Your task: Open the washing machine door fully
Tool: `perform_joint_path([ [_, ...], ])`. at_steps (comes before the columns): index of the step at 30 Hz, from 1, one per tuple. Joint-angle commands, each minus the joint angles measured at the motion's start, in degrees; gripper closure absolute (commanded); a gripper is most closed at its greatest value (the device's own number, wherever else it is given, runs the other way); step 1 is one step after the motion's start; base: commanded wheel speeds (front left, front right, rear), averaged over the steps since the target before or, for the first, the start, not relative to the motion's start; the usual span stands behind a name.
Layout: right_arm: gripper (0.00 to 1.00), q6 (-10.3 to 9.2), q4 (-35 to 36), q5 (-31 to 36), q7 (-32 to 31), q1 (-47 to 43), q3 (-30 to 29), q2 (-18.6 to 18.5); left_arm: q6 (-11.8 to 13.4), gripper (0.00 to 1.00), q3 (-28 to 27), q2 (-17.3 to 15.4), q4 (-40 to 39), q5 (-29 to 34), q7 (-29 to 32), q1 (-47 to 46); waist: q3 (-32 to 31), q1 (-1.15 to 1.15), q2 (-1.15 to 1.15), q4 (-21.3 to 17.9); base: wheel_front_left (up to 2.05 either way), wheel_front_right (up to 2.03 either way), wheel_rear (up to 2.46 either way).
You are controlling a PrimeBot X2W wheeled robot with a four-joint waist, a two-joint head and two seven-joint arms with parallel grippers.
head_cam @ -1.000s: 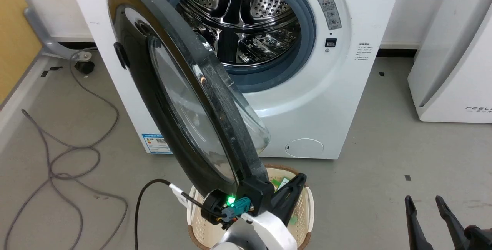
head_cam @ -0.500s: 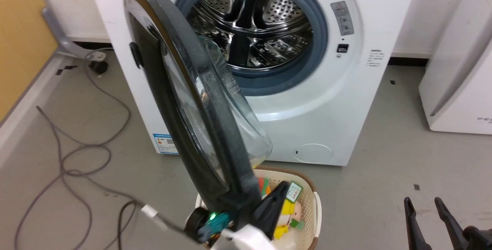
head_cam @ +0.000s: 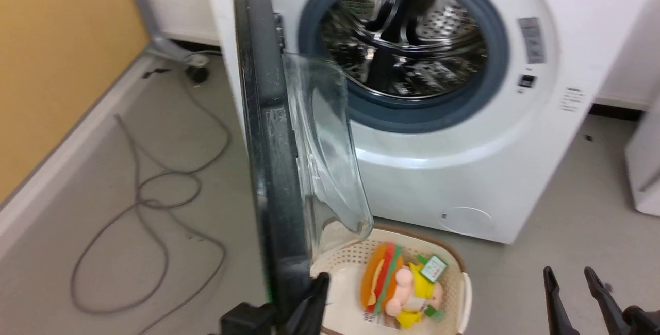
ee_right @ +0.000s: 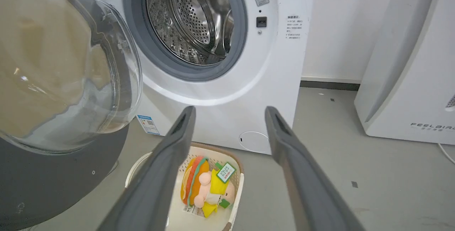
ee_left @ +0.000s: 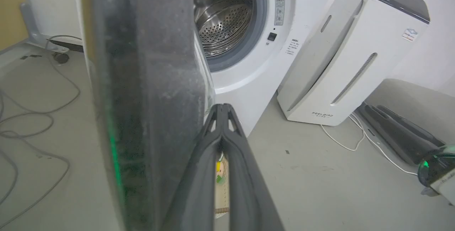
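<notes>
Left of centre in the head view, the washing machine door (head_cam: 265,160) stands edge-on, out from the white machine (head_cam: 464,160). It has a black ring, with a clear glass bowl (head_cam: 325,170) bulging right. In the left wrist view, the left gripper (ee_left: 222,108), fingers together, sits just right of the door's edge. At the lower right, the right gripper (head_cam: 567,275) has its fingers apart.

Both the left gripper (ee_left: 222,109) and the right gripper (ee_right: 229,112) are showing long, tapering dark grey fingers with slotted tips, and a green light (ee_left: 425,162) is glowing on the right wrist's rounded housing.
</notes>
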State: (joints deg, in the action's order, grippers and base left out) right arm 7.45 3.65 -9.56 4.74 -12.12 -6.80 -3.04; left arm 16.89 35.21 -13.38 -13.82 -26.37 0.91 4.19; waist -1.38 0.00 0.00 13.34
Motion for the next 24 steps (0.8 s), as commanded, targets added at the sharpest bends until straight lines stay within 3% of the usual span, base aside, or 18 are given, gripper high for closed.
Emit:
perform_joint_path([
  [1,0.0,0.03,0.1,-0.2,0.3,-0.4,0.1,0.2,1.4,1.0,-1.4,-0.9,-1.3,0.4,-0.4,1.6,0.1,0.0,0.0,2.8,0.0,0.0,0.0],
  [8,0.0,0.03,0.1,-0.2,0.2,-0.5,-0.5,0.2,5.3,1.0,-4.6,-2.9,-5.4,1.1,-1.4,5.6,0.8,0.0,0.0,9.2,0.0,0.0,0.0],
  [13,0.0,0.03,0.0,-0.5,0.2,-0.2,-0.3,0.2,6.7,1.0,-7.4,-4.1,-5.5,0.6,-2.5,6.7,1.1,0.0,0.0,12.6,0.0,0.0,0.0],
  [18,0.0,0.03,0.1,-0.5,-0.1,0.2,-0.1,0.2,5.8,1.0,-9.9,-6.4,-3.0,0.0,-3.5,6.2,1.6,0.0,0.0,14.1,0.0,0.0,0.0],
  [24,0.0,0.03,0.1,-0.3,-0.7,0.8,0.4,0.2,4.1,1.0,-12.9,-8.4,1.3,-0.6,-5.5,3.1,2.4,0.0,0.0,12.9,0.0,0.0,0.0],
])
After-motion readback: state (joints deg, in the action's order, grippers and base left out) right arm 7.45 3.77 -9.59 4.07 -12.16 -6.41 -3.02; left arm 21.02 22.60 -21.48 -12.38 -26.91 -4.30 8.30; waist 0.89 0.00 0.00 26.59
